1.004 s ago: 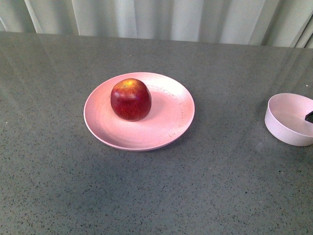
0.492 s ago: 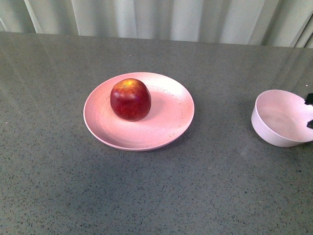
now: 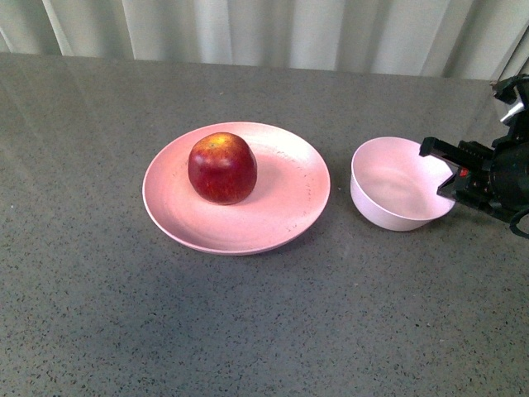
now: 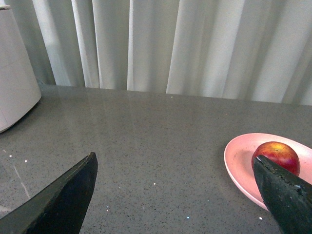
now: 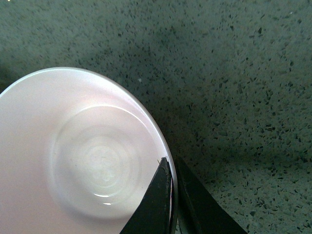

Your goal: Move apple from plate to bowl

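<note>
The dark-red apple [image 3: 221, 168] sits on the wide pink plate [image 3: 281, 211] at the table's middle. The pale empty bowl [image 3: 395, 184] stands just right of the plate, close to its rim. My right gripper [image 3: 444, 169] is shut on the bowl's right rim; in the right wrist view its fingers [image 5: 158, 200] pinch the bowl's wall [image 5: 73, 156], one inside and one outside. My left gripper [image 4: 175, 168] is open and empty, off to the left of the plate [image 4: 239, 163] and the apple [image 4: 276, 155]; it is out of the front view.
The grey speckled table [image 3: 248, 322] runs back to pale curtains [image 3: 273, 29]. A white rounded object [image 4: 14, 83] stands at the far left in the left wrist view.
My right gripper has brought the bowl leftward from the right edge to just beside the plate. The apple and plate have not moved.
</note>
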You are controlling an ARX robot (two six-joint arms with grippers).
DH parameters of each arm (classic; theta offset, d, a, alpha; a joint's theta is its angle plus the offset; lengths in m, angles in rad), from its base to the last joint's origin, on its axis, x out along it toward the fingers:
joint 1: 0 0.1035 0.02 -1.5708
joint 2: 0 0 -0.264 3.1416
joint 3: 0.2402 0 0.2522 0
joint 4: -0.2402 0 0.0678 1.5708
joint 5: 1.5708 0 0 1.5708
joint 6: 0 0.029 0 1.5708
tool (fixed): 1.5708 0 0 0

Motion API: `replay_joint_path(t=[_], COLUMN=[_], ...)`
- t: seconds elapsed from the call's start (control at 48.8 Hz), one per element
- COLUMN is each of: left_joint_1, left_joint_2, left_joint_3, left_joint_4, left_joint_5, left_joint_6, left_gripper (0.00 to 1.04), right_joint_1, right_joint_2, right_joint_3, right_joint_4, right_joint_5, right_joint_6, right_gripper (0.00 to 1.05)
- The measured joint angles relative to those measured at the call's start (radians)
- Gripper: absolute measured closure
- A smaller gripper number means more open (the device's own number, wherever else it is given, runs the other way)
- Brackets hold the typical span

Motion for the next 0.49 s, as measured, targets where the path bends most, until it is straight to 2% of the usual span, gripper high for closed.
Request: replay_joint_path(t=[0.307,0.492], left_joint_1=[0.000,0.000], left_joint_2=[0.000,0.000], left_joint_3=[0.000,0.000], left_joint_4=[0.000,0.000], left_joint_5=[0.000,0.000], left_joint_6=[0.000,0.000], left_gripper=[0.09,0.09], right_joint_1=[0.021,0.020], right_joint_2=[0.047,0.038], right_joint_3=[0.043,0.037], right_joint_4=[-0.019,0.016], right_joint_5=[0.019,-0.003], right_joint_6=[0.002,0.007], right_gripper=[1.01,0.71])
